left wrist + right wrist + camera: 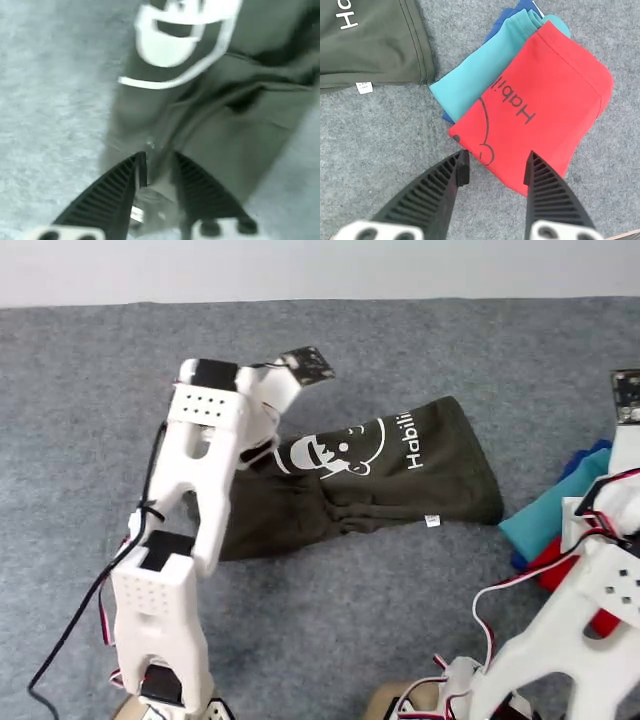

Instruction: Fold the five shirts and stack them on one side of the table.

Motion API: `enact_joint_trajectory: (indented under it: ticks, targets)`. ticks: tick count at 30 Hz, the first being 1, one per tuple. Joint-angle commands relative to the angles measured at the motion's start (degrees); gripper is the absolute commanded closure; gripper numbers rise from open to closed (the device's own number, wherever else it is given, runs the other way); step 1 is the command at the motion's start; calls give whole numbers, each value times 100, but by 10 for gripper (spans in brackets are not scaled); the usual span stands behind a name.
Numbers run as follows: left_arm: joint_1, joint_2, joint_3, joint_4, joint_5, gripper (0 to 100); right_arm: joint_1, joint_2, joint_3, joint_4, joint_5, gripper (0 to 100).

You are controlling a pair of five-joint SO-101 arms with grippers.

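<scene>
- The dark olive-green cotton shirt [400, 475] [240, 125] [370, 45] lies near the middle of the table, print side up, and is not yet folded.
- Its end towards the stack is spread flat with a straight stitched hem. Its middle is gathered into tight creases, and the other end is bunched under the left arm.
- A white cartoon face print [335, 452] [170, 45] and white lettering sit on its chest, and a small white care label [432, 521] [364, 87] sticks out at the side seam near the hem.
- The left gripper [157, 162] is low over the bunched end. Its black ribbed fingers [117, 187] are drawn close together, with a small gap between them.
- Beside the olive hem but apart from it, three folded shirts are stacked at the right side of the table. A red folded shirt [545, 105] [555, 565] with dark lettering lies on top, over a teal folded shirt [480, 75] [545, 515], with a blue folded shirt [507, 12] [585, 460] showing at the bottom.
- The stack is loose, and each lower layer pokes out past the one above it.
- The right gripper [495, 167] hangs over the near edge of the red shirt with its fingers partly open and nothing between them.
- The white left arm [200, 470] crosses the olive shirt's bunched end, and the white right arm [590, 630] stands by the stack.
- Everything rests on the grey felt-covered table [400, 360] [45, 75] [370, 140].
</scene>
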Motion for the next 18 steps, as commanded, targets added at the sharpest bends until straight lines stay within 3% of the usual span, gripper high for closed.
enact_joint_trajectory:
  ticks: [1, 8, 13, 18]
  targets:
    - [343, -642, -136, 360, 62, 994, -127, -163, -18, 233, 9, 811]
    - [264, -1653, -40, 343, 1776, 993, -1200, 259, 448, -418, -229, 809]
    - [-624, -2347, -22, 352, 3051, 993, -1710, 1613, 422, -1385, -800, 809]
    - [-1574, -3156, 576, 352, 3279, 993, -2273, 3116, -325, -1815, -826, 809]
